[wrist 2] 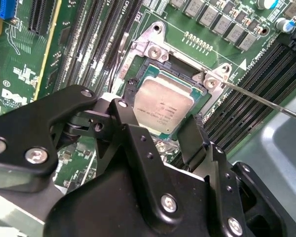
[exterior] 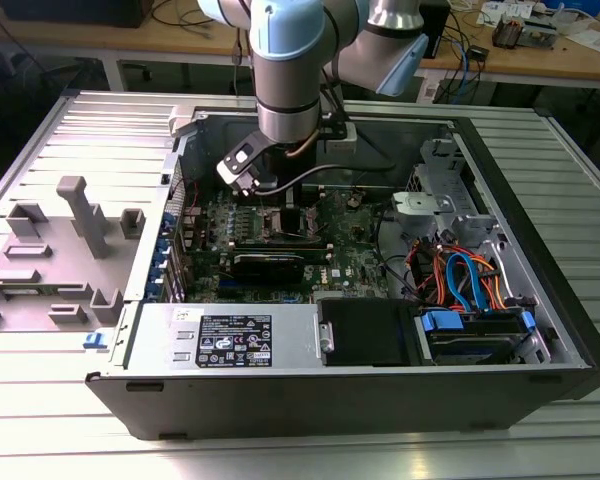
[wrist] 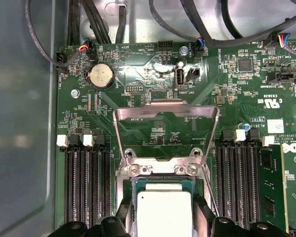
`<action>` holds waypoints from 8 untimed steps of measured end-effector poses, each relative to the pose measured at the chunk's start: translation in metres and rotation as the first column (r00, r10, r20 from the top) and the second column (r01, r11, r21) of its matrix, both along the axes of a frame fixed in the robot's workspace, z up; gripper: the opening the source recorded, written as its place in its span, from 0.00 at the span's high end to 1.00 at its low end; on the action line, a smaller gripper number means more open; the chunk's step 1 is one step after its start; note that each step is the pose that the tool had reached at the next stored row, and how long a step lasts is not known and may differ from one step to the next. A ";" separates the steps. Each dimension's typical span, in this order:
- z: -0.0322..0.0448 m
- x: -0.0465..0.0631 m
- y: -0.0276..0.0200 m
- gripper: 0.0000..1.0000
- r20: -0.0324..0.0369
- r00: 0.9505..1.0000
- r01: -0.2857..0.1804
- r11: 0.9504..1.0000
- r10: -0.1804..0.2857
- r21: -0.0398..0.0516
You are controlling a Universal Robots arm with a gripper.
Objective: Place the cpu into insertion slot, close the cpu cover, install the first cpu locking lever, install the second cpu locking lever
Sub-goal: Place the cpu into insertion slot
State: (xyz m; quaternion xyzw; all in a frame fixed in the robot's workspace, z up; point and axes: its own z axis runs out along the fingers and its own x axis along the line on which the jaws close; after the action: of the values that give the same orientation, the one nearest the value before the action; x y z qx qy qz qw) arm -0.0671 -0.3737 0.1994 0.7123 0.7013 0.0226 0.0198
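Silver top up, the cpu (wrist 2: 163, 101) (wrist: 164, 212) lies flat inside the slot (wrist 2: 183, 74) (wrist: 163, 180), its edges square to the slot's dark rim. In both wrist views the black gripper (wrist 2: 154, 115) (wrist: 164, 210) straddles it, one side of the tool at each of two opposite edges. It is part open and does not clasp the chip.

The cover (wrist: 167, 103) is open. It stands up from hinge screws at the slot's edge farthest from the gripper, and green board shows through its square cut-out. A thin wire lever (wrist 2: 266, 101) sticks out free from a corner of the slot, slanting across the long black memory slots (wrist: 86, 187). These run lengthwise on both sides of the slot, parallel to the chip's flanks.

In the exterior view the arm (exterior: 285, 70) reaches straight down into the open case (exterior: 380, 385), with the gripper (exterior: 280, 205) low over the board (exterior: 350, 260).
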 end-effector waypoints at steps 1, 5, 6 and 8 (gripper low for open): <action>-0.0014 0.000 0.0000 0.39 0.000 1.000 0.000 1.000 0.000 -0.001; -0.0024 0.000 0.0000 0.32 0.000 1.000 0.000 1.000 0.000 -0.002; -0.0024 0.000 0.0000 0.26 0.000 1.000 0.000 1.000 0.000 -0.002; -0.0024 0.000 0.0000 0.26 0.000 1.000 0.000 1.000 0.000 -0.004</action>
State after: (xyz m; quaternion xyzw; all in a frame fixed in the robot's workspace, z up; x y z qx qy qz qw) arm -0.0670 -0.3737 0.1970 0.7122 0.7014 0.0214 0.0211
